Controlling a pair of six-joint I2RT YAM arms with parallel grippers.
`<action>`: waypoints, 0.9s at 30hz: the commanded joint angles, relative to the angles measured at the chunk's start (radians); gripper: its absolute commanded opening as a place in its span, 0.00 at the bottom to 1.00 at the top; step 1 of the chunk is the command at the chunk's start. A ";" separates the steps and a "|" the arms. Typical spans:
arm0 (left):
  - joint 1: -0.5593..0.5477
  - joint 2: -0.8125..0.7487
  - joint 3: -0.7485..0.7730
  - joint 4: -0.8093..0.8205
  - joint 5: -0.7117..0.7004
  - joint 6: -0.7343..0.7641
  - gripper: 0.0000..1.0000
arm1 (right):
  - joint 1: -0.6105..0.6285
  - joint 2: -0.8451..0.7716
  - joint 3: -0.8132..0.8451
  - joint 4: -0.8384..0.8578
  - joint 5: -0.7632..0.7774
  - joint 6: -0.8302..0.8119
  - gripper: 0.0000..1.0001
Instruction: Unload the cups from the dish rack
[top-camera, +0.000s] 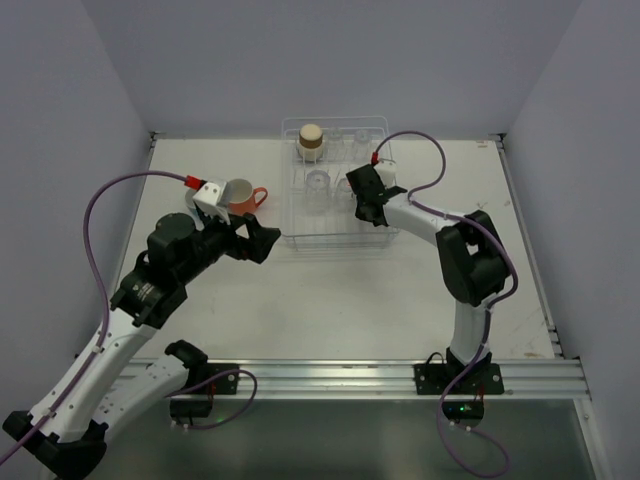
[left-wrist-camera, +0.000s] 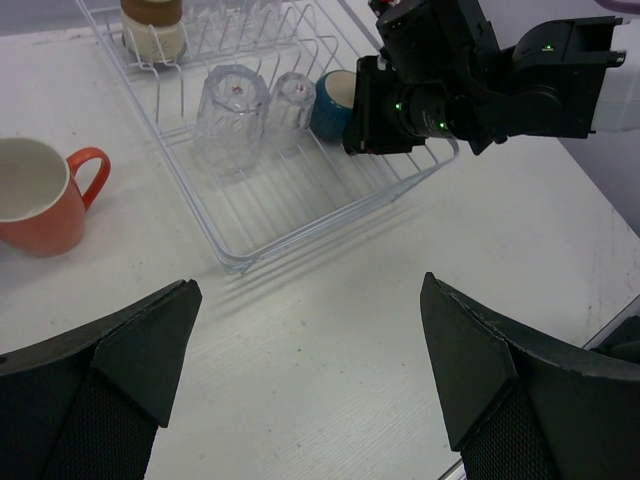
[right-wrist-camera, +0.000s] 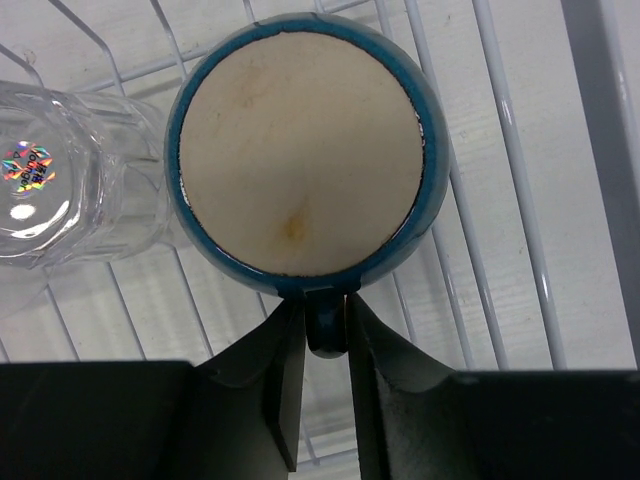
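The dish rack (top-camera: 335, 238) stands at the back middle of the table. In it a blue mug (right-wrist-camera: 305, 150) lies upside down, its pale base facing the right wrist camera. My right gripper (right-wrist-camera: 326, 312) is shut on the mug's handle (right-wrist-camera: 326, 335), one finger pressed against each side. A clear tumbler (right-wrist-camera: 60, 190) stands just left of the mug, and a brown cup (top-camera: 311, 141) sits at the rack's far left corner. An orange mug (top-camera: 240, 195) stands upright on the table left of the rack. My left gripper (left-wrist-camera: 310, 340) hangs open over bare table near it, holding nothing.
Four clear tumblers (left-wrist-camera: 232, 105) stand upside down among the rack's prongs (left-wrist-camera: 300, 215). The right arm (left-wrist-camera: 470, 80) reaches over the rack's near right corner. Walls close off the table on the left, back and right.
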 joint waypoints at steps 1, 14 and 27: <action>-0.004 -0.012 0.012 0.025 -0.022 0.026 1.00 | -0.012 0.017 0.011 0.039 0.030 -0.012 0.22; -0.006 -0.021 -0.001 0.050 0.015 0.014 1.00 | 0.019 -0.165 -0.069 0.087 0.116 -0.031 0.00; -0.006 -0.018 -0.002 0.094 0.087 -0.034 1.00 | 0.051 -0.389 -0.132 0.114 0.121 -0.047 0.00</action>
